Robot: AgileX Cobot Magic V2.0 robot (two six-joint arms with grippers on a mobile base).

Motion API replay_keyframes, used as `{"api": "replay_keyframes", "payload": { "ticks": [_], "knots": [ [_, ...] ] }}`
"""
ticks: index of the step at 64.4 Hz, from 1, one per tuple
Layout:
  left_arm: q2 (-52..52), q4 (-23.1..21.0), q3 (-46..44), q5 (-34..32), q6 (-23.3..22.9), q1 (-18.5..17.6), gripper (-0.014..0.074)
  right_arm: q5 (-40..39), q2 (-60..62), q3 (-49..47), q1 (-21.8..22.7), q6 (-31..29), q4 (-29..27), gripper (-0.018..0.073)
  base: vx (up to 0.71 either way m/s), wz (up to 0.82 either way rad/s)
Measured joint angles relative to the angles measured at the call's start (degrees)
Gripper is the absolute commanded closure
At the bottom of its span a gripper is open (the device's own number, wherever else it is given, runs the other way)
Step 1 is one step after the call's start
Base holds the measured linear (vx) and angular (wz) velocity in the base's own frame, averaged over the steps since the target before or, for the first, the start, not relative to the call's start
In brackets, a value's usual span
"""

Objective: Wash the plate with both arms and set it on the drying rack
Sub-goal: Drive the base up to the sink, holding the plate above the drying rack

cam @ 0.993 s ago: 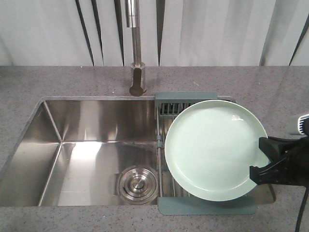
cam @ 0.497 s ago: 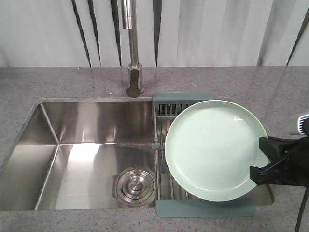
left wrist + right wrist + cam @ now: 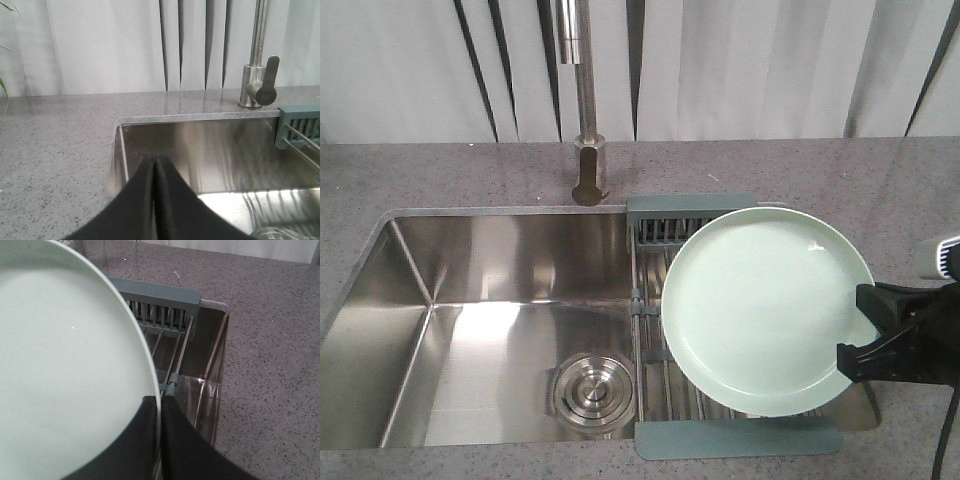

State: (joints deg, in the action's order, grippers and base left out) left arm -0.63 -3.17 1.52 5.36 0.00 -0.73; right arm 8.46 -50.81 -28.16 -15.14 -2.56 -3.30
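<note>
The right black pincer gripper [image 3: 159, 407] is clamped on the right rim of the round, glossy, pale mint-green plate [image 3: 765, 310]. The plate is held over the steel-rod drying rack with grey-blue end bars [image 3: 735, 437] at the right end of the stainless steel sink [image 3: 500, 270]; whether it touches the rods is unclear. The left black gripper [image 3: 154, 165] has its fingers pressed together on nothing, facing the sink's left end.
</note>
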Motion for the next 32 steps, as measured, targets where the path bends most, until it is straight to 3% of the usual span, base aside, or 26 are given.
{"api": "replay_keyframes", "payload": {
  "ticks": [32],
  "knots": [
    [0.00, 0.00, 0.00, 0.00, 0.00, 0.00, 0.0602, 0.00, 0.00, 0.00, 0.00, 0.00, 0.00, 0.0567, 0.02, -0.02]
  ]
}}
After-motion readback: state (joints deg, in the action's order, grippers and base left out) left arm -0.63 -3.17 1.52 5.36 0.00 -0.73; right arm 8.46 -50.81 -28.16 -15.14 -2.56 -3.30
